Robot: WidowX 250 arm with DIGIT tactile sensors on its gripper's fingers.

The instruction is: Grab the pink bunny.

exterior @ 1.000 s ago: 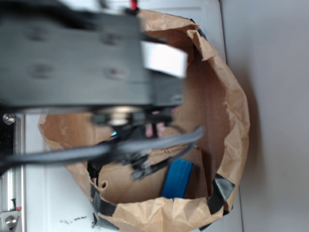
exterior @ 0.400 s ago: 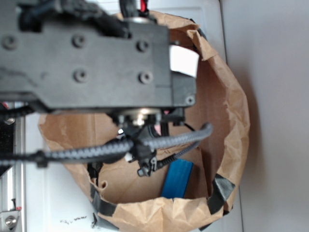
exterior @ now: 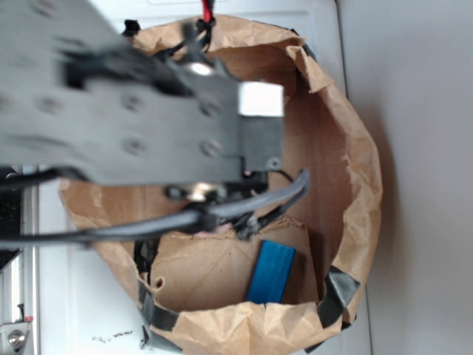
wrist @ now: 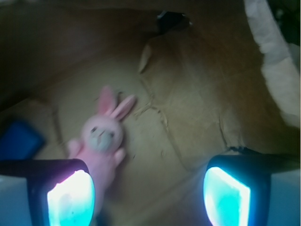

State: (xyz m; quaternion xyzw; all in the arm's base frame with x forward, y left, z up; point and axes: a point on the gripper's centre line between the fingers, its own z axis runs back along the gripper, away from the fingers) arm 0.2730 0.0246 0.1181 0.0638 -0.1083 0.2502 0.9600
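The pink bunny (wrist: 101, 136) lies face up on the brown paper floor of the bag, ears pointing up in the wrist view. My gripper (wrist: 148, 197) hangs open above that floor, with wide space between its glowing pads. The left pad (wrist: 70, 200) overlaps the bunny's lower body in this view; the right pad (wrist: 225, 197) is well clear of it. Nothing is held. In the exterior view my blurred black arm (exterior: 148, 118) reaches into the bag and hides the bunny almost entirely.
The brown paper bag (exterior: 355, 170) rings the work area with crumpled walls and black tape at its near rim. A blue rectangular block (exterior: 270, 274) lies on the bag floor; in the wrist view the block (wrist: 19, 139) is left of the bunny.
My arm has swung slightly left and tilted, now blurred with motion, and its cable sits higher in the exterior view. The blue block has stayed put.
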